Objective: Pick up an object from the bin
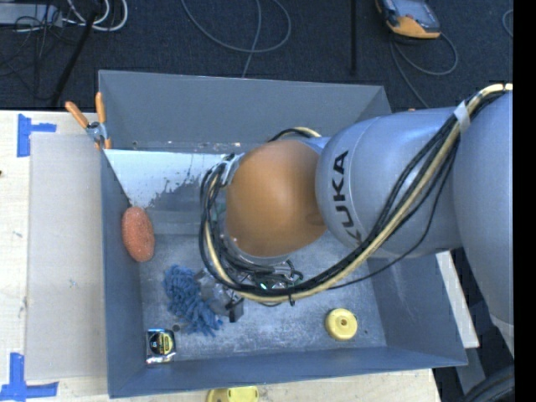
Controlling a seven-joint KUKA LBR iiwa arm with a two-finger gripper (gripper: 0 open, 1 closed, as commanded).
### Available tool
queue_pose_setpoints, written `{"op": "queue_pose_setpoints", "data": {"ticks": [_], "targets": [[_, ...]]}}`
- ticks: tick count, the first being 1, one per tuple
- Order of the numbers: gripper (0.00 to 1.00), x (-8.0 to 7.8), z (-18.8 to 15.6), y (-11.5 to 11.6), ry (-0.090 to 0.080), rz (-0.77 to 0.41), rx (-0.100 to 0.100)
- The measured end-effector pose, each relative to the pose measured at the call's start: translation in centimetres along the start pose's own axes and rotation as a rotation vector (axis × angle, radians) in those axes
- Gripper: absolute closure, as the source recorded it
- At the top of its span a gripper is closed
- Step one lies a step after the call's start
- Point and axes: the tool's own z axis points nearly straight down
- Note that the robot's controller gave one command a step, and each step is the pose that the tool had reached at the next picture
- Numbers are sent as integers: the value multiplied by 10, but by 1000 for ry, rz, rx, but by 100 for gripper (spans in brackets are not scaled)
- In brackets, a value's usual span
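Four loose things lie in the bin (pixel 251 111). The orange wrist cover (pixel 272 195) and its cables hide nearly all of the fingers (pixel 234 307); their spread and any load cannot be determined. Nearest thing: a blue tufted bundle (pixel 186 298), front left of centre, just beside them. Its long axis runs rear-left to front-right, and its right end is partly covered.

Robotics lab or test cell. Indicated by:
- industrial KUKA arm (pixel 394 174) with external cable loom (pixel 444 149), reaching into a grey metal bin (pixel 251 107) of small test items;
- loose cables (pixel 105 11) strewn over the dark carpeted floor (pixel 209 40);
- handheld orange-and-grey device (pixel 408 13) left on that floor behind the bin.
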Motion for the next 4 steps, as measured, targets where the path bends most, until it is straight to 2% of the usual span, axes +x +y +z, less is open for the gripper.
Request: {"op": "queue_pose_setpoints", "data": {"ticks": [1,2,3,4], "targets": [[0,8,48,38,14,-124,-8],[0,-11,24,23,10,35,-6],[100,-2,62,42,8,-207,-6],[100,-1,62,42,8,-205,-6]]}}
